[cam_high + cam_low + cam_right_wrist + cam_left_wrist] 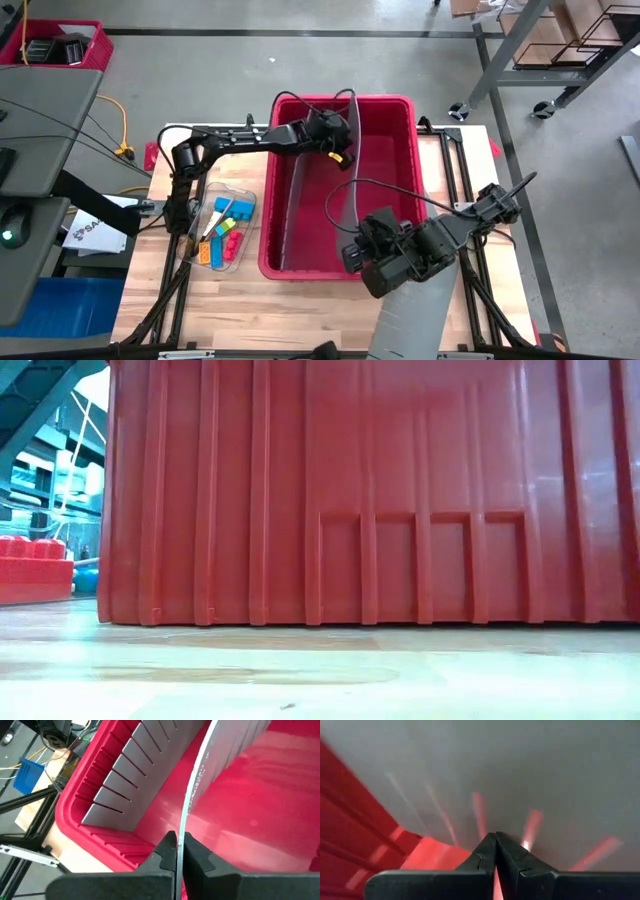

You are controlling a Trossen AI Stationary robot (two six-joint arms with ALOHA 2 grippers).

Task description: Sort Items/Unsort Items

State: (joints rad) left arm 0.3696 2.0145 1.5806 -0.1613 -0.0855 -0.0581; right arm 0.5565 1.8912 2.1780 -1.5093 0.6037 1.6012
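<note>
The items, coloured blocks (222, 240), lie in a clear tray (240, 195) on the table left of the big red bin (400, 101); no gripper is near them. A red block (30, 565) shows at the low view's left. My right gripper (178, 841) is over the bin's near rim, shut on a thin grey divider sheet (200, 765) that stands in the bin. My left gripper (495, 836) reaches into the bin's far part (343, 152), shut, with its tips at a grey divider face (520, 770). My left gripper's shut fingertips (487, 845) stand right at the flat grey face; I cannot tell whether they touch it. My right gripper pinches the sheet's thin edge (182, 827) between its two fingers, slanting down from the bin's near side. The sheet stands on edge and runs away from the fingers in a bend.
A second slotted grey divider (125, 775) leans along the bin's left wall (305, 200). Another grey sheet (415, 310) shows under my right arm at the table's near edge. The bin's ribbed wall (400, 480) fills the low view. Cables loop over the bin.
</note>
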